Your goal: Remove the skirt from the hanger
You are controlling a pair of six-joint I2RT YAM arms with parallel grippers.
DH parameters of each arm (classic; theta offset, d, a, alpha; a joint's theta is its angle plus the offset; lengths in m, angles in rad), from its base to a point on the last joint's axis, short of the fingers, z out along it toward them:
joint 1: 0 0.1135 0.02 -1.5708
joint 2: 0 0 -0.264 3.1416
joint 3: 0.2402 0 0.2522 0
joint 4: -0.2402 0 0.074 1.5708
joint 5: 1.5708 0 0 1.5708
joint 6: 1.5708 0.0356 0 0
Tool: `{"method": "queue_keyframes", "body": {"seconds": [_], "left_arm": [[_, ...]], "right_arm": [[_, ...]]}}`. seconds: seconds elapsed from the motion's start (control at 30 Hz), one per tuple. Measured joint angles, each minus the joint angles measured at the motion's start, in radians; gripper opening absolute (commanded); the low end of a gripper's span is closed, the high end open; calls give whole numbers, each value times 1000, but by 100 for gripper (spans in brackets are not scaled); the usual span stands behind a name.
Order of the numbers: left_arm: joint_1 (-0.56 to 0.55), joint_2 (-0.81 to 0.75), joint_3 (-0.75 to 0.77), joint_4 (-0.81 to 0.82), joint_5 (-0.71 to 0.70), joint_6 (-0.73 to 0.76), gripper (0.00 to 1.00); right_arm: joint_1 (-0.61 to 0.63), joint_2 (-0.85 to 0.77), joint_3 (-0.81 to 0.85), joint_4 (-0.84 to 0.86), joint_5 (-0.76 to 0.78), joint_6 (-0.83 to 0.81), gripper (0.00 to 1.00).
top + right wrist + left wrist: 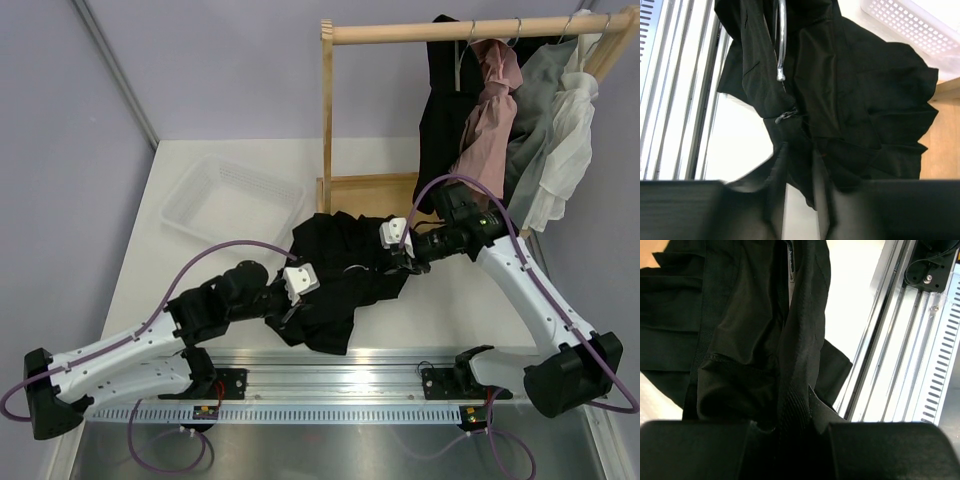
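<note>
- A white table (450, 300) between lilac walls, with a wooden rack (327, 120) of hung clothes (520, 120) at the far right and a clear bin (232, 205) at the far left.
- The skirt (335, 270) lies bunched mid-table, spanned between both arms, I'd guess so the cloth can be drawn off.
- The left gripper (790, 427) is closed tight on a black band of it.
- The right gripper (799, 160) is almost closed, with cloth at its tips. Whether it has the frame too, I can't tell.
- Only the hanger (782, 45) hook shows. Folds bury the rest and may snag it.
</note>
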Motion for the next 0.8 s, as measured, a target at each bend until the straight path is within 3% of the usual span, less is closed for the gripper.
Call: {"method": "queue_keyframes", "body": {"seconds": [0.07,0.1,0.33,0.57,0.8], "left_arm": [[1,-16,0,-1,-7,-1,0],[1,-24,0,-1,-11,-1,0],[5,-71,0,-24,-61,-15,0],[4,-130,0,34,-103,-48,0],[4,-151,0,21,-102,-57,0]], "right_arm": [[0,6,0,-1,-13,1,12],[0,10,0,-2,-17,1,0],[-14,-6,-17,37,0,55,0],[-187,-58,-22,21,-135,74,0],[-218,-87,-96,89,-146,130,0]]}}
